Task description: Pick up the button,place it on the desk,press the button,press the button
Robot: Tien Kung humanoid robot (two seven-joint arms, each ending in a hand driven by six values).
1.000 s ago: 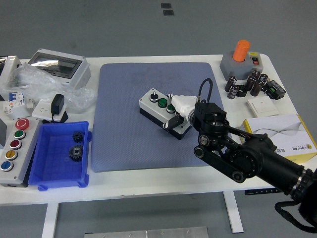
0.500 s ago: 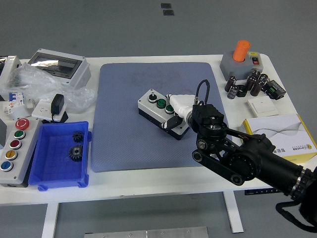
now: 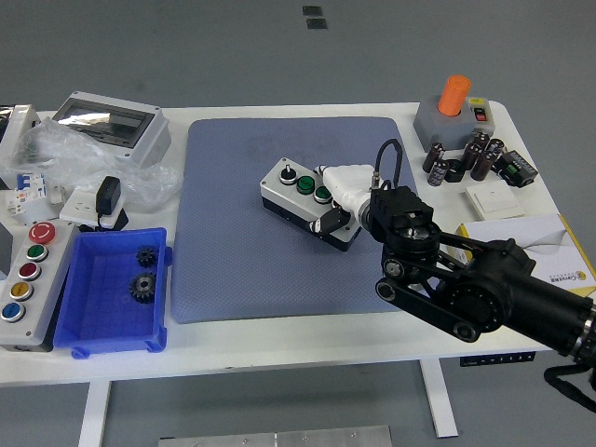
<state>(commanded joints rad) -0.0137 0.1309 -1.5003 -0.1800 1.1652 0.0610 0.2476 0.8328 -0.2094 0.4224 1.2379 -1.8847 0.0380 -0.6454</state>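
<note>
A small white-and-grey button box (image 3: 296, 190) with a black knob and two green buttons lies at an angle on the blue-grey mat (image 3: 233, 242), right of the mat's middle. My right hand (image 3: 337, 210) comes in from the lower right on a black arm (image 3: 475, 289) and is closed over the box's right end. Its white palm covers the top there, and a black finger (image 3: 327, 224) hooks the near side. I cannot tell whether the box rests on the mat or is raised slightly off it. My left hand is out of view.
A blue bin (image 3: 93, 326) with two gears and a grey panel of coloured buttons (image 3: 23, 279) sit at the left front. A plastic enclosure (image 3: 112, 126), bags and a charger (image 3: 107, 199) are at the back left. An orange-topped grey box (image 3: 450, 112), capacitors (image 3: 466, 158) and a yellow-white carton (image 3: 535, 247) stand right.
My right hand has shifted slightly toward the far right, and the button box has moved with it, a little farther from me than half a second ago.
</note>
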